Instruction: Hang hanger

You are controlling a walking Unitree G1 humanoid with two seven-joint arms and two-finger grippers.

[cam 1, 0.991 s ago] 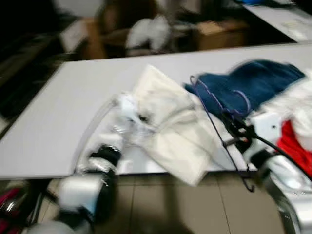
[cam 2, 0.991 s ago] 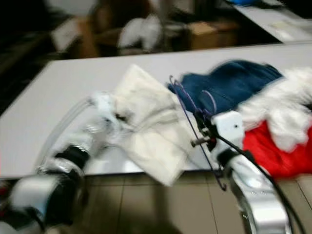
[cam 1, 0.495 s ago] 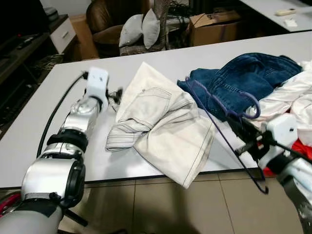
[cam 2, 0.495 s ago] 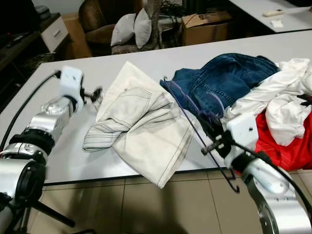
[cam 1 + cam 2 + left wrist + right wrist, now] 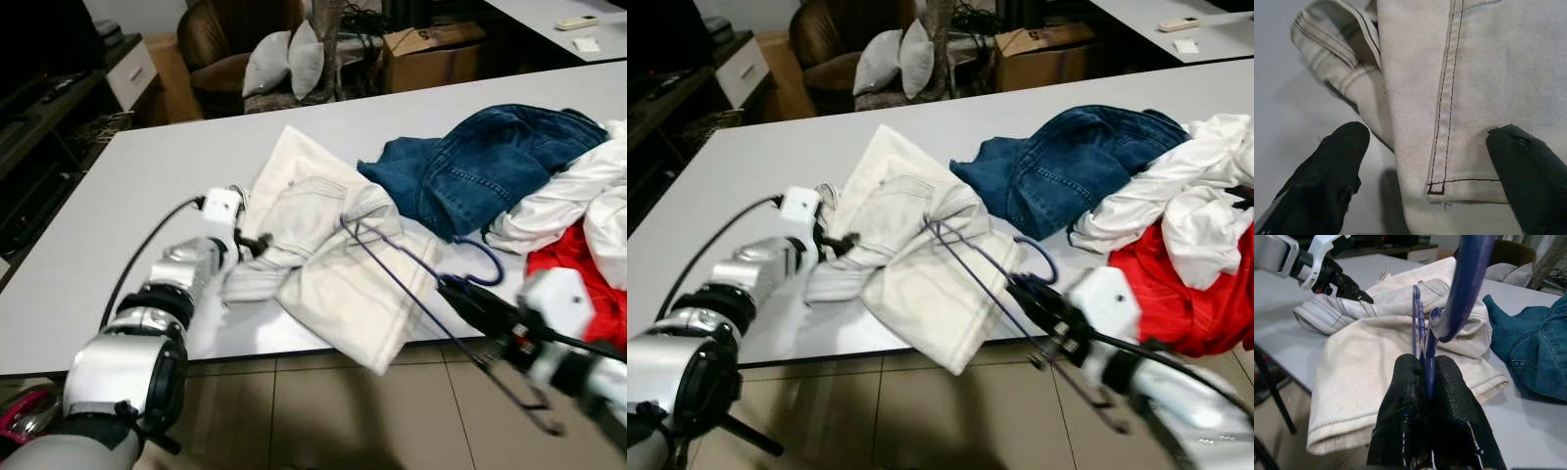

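Two claws: right claw [image 5: 1428,382] clamps hanger [image 5: 980,262]; left claw [image 5: 1425,171] spread.

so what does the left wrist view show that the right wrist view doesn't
Left wrist: the left gripper from behind its open fingers, astride the cream trousers' stitched seam, grey table beneath. Right wrist: the right gripper's fingers shut on the purple hanger, with the blue jeans beside. Both: the cream trousers lying on the table.

Even indoor light; lower right motion-blurred.
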